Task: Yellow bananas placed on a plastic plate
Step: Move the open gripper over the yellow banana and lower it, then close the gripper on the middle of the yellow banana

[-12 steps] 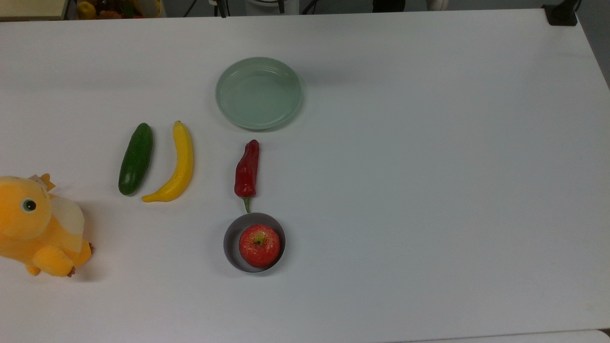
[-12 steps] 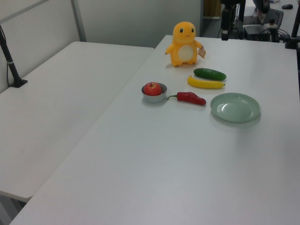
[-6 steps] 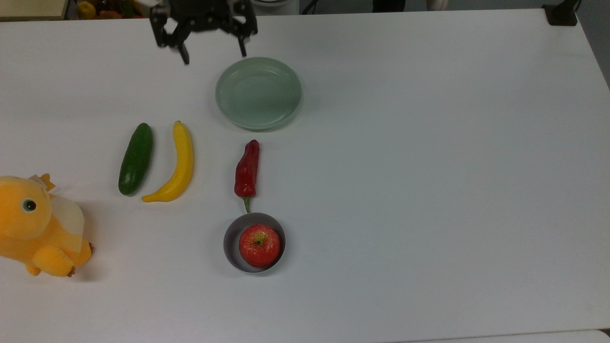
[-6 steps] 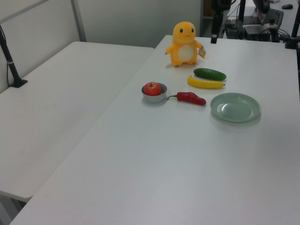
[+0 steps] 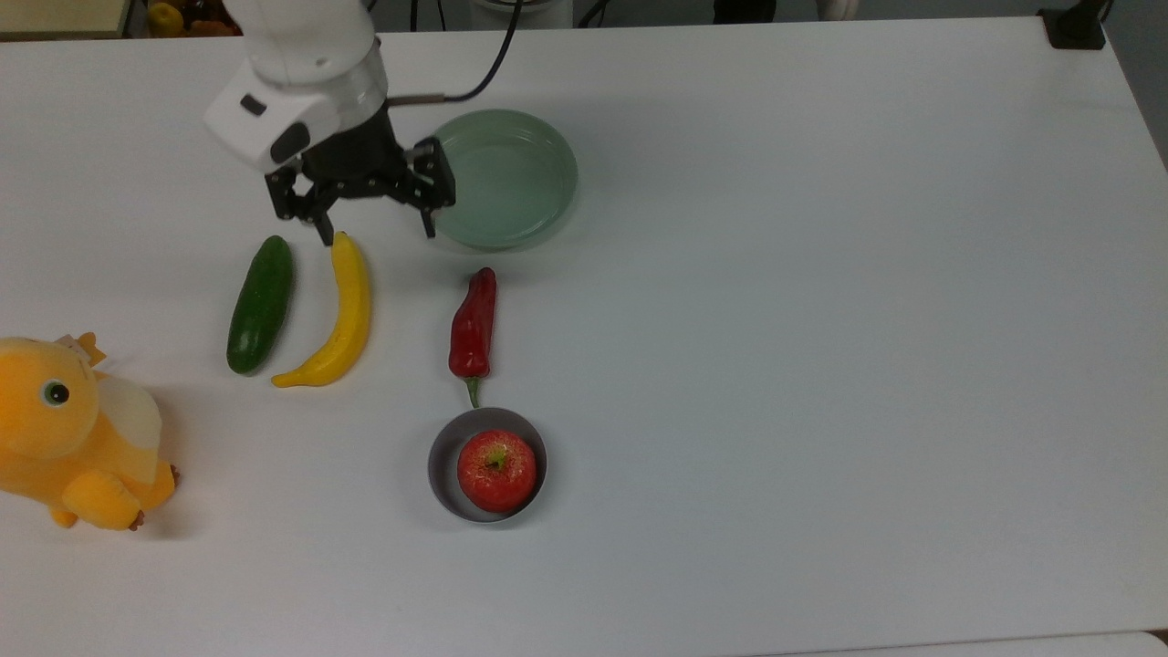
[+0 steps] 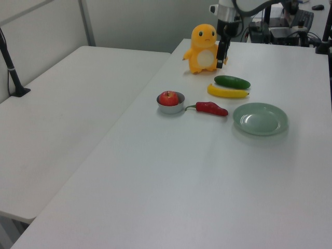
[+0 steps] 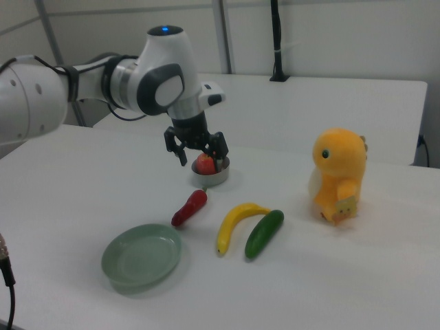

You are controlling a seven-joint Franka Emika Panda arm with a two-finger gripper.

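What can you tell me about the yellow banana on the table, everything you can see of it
The yellow banana is one long, slim, curved fruit with smooth bright skin and pointed ends. It lies flat on the white table, apart from the dark green cucumber beside it and short of the plastic plate. The open gripper is near one tip, not holding it.

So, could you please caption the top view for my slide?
Open claw hovers above the yellow banana beside an empty mint plate.
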